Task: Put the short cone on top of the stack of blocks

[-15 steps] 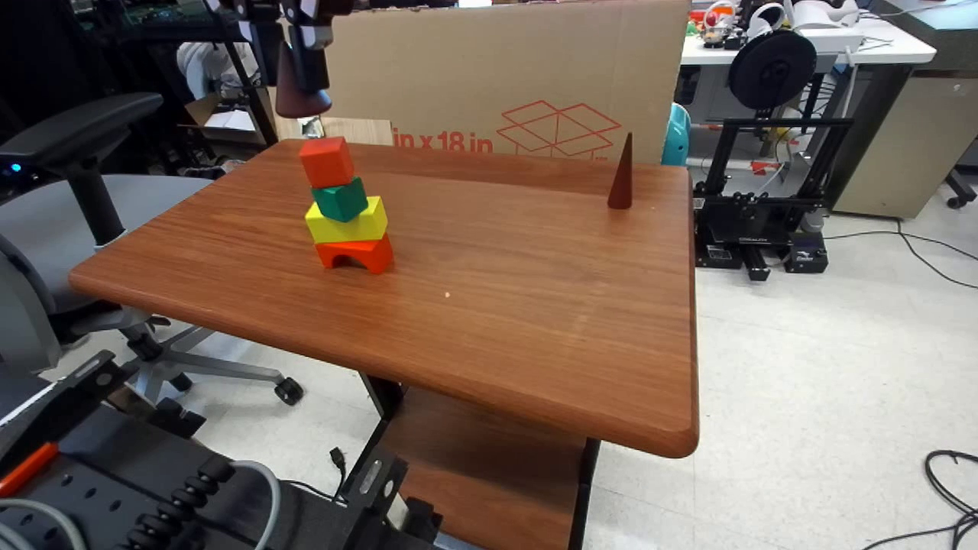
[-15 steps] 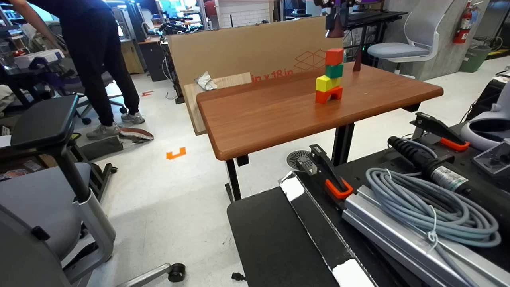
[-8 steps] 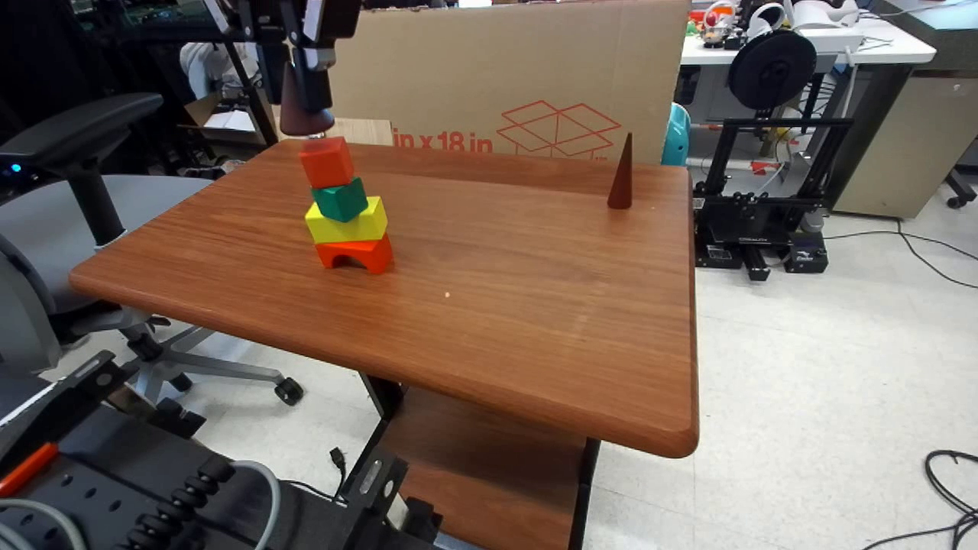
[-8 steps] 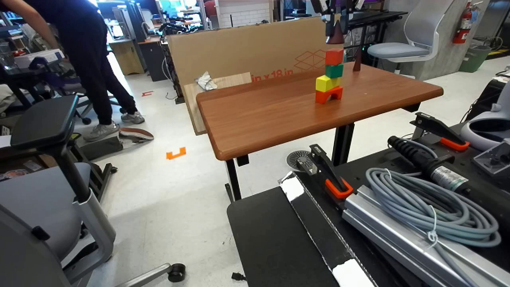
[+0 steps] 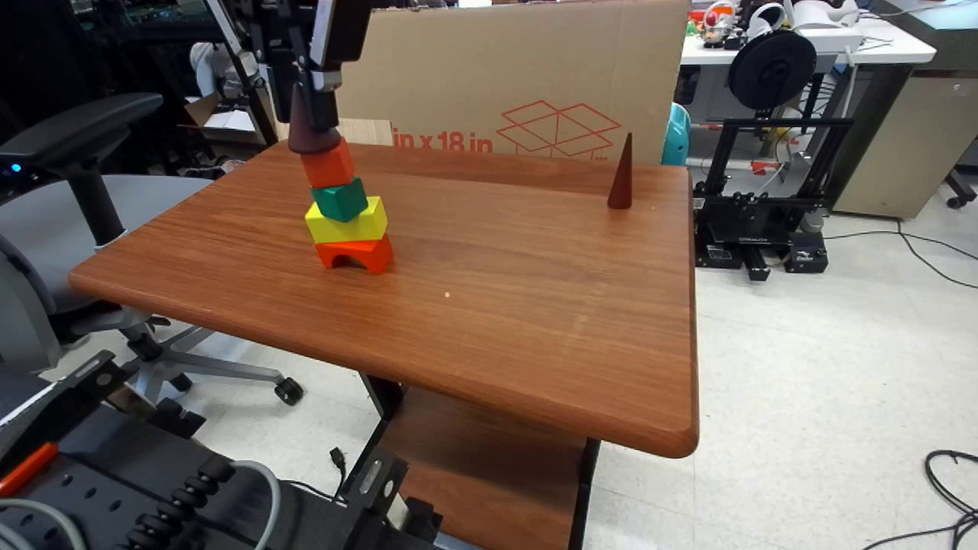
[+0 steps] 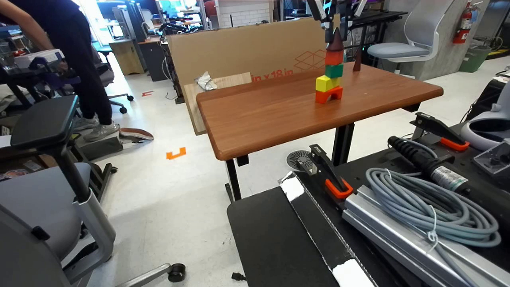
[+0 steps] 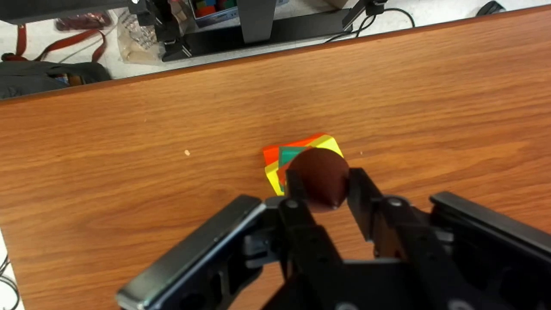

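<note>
brown short cone (image 7: 319,172) | btwn gripper (image 7: 326,183) jaws, grasped | at blk stack (image 6: 333,73) top

Floor: pale, faintly seamed tile floor (image 5: 810,367), an orange bracket-shaped mark (image 6: 175,156) on it
Table: rectangular brown wood-grain table (image 5: 519,321), rounded corners, black legs
Backdrop: long tan cardboard panel (image 5: 458,69) printed in red, standing behind the table
Chairs: grey-seated office chair (image 5: 153,195) with black armrest beside the table; light-grey chair (image 6: 398,50) before a grey concrete wall (image 6: 447,44)
Far back: white brick-patterned panel (image 6: 249,11)
Desk: white-topped desk (image 5: 901,53) beyond the cardboard panel
Light: bright white glare (image 6: 104,11), source unclear
</note>
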Tool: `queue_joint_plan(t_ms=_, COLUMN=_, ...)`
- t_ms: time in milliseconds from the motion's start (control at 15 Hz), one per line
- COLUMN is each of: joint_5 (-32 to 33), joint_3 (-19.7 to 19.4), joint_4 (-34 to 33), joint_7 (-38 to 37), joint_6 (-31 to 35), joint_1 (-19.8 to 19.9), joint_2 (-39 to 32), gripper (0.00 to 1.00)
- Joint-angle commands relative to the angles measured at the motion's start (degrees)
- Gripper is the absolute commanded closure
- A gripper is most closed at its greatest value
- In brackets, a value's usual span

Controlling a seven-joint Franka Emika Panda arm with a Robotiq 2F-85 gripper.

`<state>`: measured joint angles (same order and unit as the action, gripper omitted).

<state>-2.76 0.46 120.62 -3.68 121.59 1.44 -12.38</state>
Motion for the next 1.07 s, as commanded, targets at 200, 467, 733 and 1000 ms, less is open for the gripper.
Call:
queue_joint_plan(t_ms=200, joint_5=1.3, joint_3=-0.8, joint_4=0.0, joint_7=-2.9, joint_6=0.8, joint_1=-0.8, joint_2=0.1, gripper=0.30)
queue_joint_plan(t_ms=467, joint_5=0.9, joint_3=-0.6, joint_4=0.3, joint_7=-2.2, joint_6=-2.2, joint_1=-0.5, joint_2=2.6, gripper=0.01)
queue_joint_plan(t_ms=733, joint_5=1.6, joint_3=-0.5, joint_4=0.9, joint_7=-0.7, joint_6=-4.5, joint_1=-0.5, joint_2=9.4, gripper=0.00)
queue_joint_plan(t_ms=1000, joint_5=3.3, joint_3=-0.6, joint_4=-0.3, joint_7=-1.2, joint_6=-2.9, joint_1=-0.3, joint_2=9.9, gripper=0.00)
